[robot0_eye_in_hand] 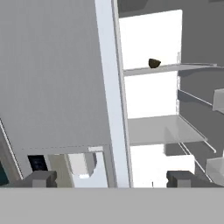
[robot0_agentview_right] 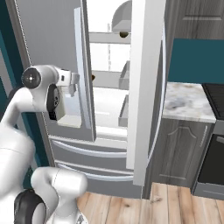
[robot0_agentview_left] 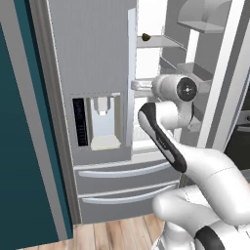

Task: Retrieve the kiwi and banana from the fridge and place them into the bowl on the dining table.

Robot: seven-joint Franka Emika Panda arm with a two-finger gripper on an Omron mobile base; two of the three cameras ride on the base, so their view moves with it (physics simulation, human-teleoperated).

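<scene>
Gripper (robot0_eye_in_hand: pixel 108 178) agape — kiwi (robot0_eye_in_hand: pixel 154 63) well beyond

Brushed, matt grey metal covers the fridge (robot0_agentview_left: pixel 93 58), its long pale handle (robot0_agentview_left: pixel 131 73) smooth and satiny, the interior shelves (robot0_eye_in_hand: pixel 164 130) greyish, see-through and glass-like. The kiwi (robot0_eye_in_hand: pixel 154 63) up there looks dull and brownish, no shine at all. Floorboards (robot0_agentview_right: pixel 175 205) show warm wood grain. Speckled marble tops the kitchen counter (robot0_agentview_right: pixel 186 103), polished-looking. The arm (robot0_agentview_left: pixel 210 171) gleams glossy white, with dark joints.
</scene>
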